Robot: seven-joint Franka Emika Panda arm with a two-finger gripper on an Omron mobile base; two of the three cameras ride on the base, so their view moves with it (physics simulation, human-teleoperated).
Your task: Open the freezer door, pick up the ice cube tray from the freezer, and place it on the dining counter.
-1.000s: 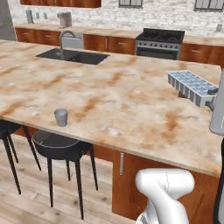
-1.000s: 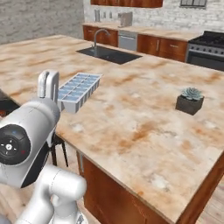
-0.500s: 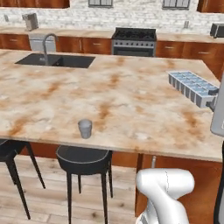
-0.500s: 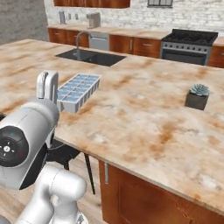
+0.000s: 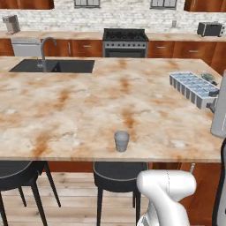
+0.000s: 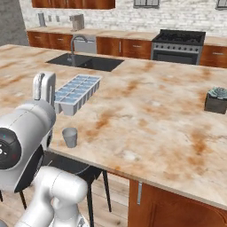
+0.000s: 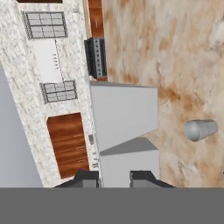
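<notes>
The pale blue-white ice cube tray (image 5: 193, 88) hangs level a little above the dining counter (image 5: 66, 110), over its right part. My gripper (image 5: 213, 100) is shut on the tray's near end. From the right base view the tray (image 6: 77, 91) juts out from the gripper (image 6: 56, 99) over the beige marbled counter (image 6: 155, 115). In the hand view the tray (image 7: 124, 127) runs away from the gripper (image 7: 114, 177), clamped between the dark fingertips (image 7: 87, 177), with the counter (image 7: 175, 52) beyond it. The freezer and the freezer door are out of view.
A small grey cup (image 5: 122, 141) stands near the counter's front edge, also as cup (image 6: 69, 136) and cup (image 7: 200, 130). A sink (image 5: 53, 66) is set into the island. A potted plant (image 6: 216, 100) sits to the right. Dark stools (image 5: 119, 182) stand below. A stove (image 5: 125, 43) is behind.
The whole scene has slid as the base drove: in the left base view the cup has shifted right, the sink and stove left. The tray stays clamped in the gripper.
</notes>
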